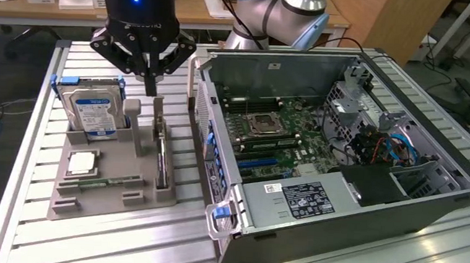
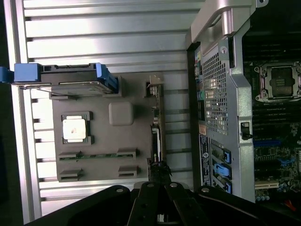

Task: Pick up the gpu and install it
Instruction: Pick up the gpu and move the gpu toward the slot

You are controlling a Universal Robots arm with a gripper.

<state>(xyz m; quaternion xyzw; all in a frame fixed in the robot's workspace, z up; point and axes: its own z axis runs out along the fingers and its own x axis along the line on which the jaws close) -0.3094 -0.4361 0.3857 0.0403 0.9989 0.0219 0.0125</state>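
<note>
- The gripper (image 1: 149, 90) (image 2: 159, 168) hangs over the grey holder tray (image 1: 106, 202) (image 2: 99, 141), its fingers pressed together to a point and pinching nothing.
- The gpu (image 1: 161, 158) (image 2: 157, 123) stands on edge in a slot of that tray, just below the fingertips, with its pale bracket (image 1: 157, 110) upright at the far end.
- A blue-framed hard drive (image 1: 94, 114) (image 2: 70, 77) stands in the same tray.
- The open computer case (image 1: 264, 71) (image 2: 216, 94) lies beside the tray on the slatted surface (image 1: 128, 242) (image 2: 103, 33).
</note>
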